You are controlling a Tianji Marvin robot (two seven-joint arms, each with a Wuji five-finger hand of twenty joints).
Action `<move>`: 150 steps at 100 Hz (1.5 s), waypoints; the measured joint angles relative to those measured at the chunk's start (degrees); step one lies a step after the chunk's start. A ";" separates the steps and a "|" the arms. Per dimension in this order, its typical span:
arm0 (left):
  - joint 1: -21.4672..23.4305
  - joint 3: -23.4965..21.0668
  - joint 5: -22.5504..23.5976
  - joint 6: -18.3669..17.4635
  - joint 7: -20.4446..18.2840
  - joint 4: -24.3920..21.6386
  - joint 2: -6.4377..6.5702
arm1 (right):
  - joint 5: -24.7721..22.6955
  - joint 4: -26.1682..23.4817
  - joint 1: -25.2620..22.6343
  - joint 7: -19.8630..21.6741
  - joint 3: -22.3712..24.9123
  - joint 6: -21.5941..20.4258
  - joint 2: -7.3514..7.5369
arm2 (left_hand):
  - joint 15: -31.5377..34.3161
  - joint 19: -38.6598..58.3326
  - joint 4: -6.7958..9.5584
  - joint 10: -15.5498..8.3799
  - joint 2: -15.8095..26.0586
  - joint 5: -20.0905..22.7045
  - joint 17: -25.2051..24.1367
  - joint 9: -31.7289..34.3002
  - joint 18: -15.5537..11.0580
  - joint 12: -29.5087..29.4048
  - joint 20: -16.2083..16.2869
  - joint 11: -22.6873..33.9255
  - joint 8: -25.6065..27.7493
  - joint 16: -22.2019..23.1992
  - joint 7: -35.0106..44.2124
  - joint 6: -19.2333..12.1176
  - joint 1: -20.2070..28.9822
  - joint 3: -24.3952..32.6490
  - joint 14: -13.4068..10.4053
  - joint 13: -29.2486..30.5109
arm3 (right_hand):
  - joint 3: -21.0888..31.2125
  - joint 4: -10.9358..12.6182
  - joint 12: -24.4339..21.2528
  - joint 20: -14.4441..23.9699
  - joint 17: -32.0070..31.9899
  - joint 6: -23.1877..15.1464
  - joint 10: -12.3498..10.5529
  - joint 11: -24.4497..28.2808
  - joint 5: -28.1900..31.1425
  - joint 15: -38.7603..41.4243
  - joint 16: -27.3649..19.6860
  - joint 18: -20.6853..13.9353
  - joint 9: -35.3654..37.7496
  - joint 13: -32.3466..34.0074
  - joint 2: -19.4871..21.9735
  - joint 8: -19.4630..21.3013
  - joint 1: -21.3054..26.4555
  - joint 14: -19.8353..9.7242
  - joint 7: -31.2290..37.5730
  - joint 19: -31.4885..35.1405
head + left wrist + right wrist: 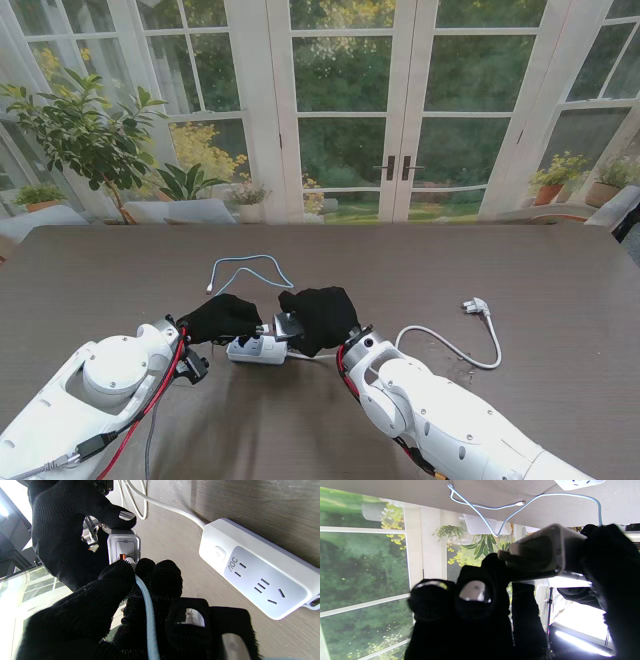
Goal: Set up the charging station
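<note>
White power strip [256, 349] flat on the surface, sockets up, its white cord looping right to a plug [474, 306]. Grey charger brick [123, 545] held aloft, light-blue cable [149, 620] at its port, slack trailing farther back.

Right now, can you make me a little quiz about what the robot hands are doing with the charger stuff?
1. True or false: the right hand holds the charger block up off the table.
2. What is the left hand pinching? A) the wall plug B) the light blue cable C) the power strip's switch
3. Fill in: the power strip has its sockets ____ (in use or free).

Key:
1. True, it is lifted in the fingers.
2. B, with the cable's end at the charger's port.
3. Free. Nothing is plugged into the strip, and the wall plug of its white cord lies loose on the table.
</note>
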 measured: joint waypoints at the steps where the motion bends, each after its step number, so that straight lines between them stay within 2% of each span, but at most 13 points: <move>1: 0.00 0.00 -0.01 0.00 -0.01 0.00 0.00 | -0.04 0.00 0.00 -0.01 0.00 0.05 -0.01 | 0.00 0.00 0.00 0.00 0.00 0.00 0.00 0.00 0.00 0.00 0.00 0.00 0.00 0.00 0.00 0.01 0.01 0.00 0.00 0.00 | 0.00 0.00 0.00 0.00 0.00 0.01 0.00 0.00 0.00 0.00 0.00 0.00 0.00 0.00 0.00 0.01 0.00 0.00 0.00 0.00; 63: -0.18 0.43 -1.79 0.56 -0.48 0.52 -0.03 | -2.71 0.01 -0.13 -3.41 -0.53 1.74 0.17 | 0.02 0.00 0.00 0.18 0.00 0.46 0.00 0.00 0.05 -0.07 0.00 0.52 0.00 0.00 -0.31 0.20 0.04 0.00 0.07 0.00 | 0.00 0.00 0.35 0.00 0.04 0.20 0.43 0.00 0.13 0.09 0.00 0.00 0.17 0.11 0.00 0.18 0.06 0.02 0.00 0.00; 150: -0.96 0.69 -2.85 0.52 -3.11 1.21 0.14 | -5.64 -0.16 0.43 -5.00 -1.50 2.38 0.96 | 0.36 0.43 0.00 0.37 0.00 1.21 0.00 0.00 0.45 2.08 0.08 4.02 2.43 0.00 -0.29 0.34 -0.16 0.19 0.46 0.00 | 0.00 0.00 0.38 0.00 0.05 0.21 0.60 0.01 0.13 0.72 0.00 0.00 0.18 0.14 0.00 0.18 0.16 0.02 0.00 0.00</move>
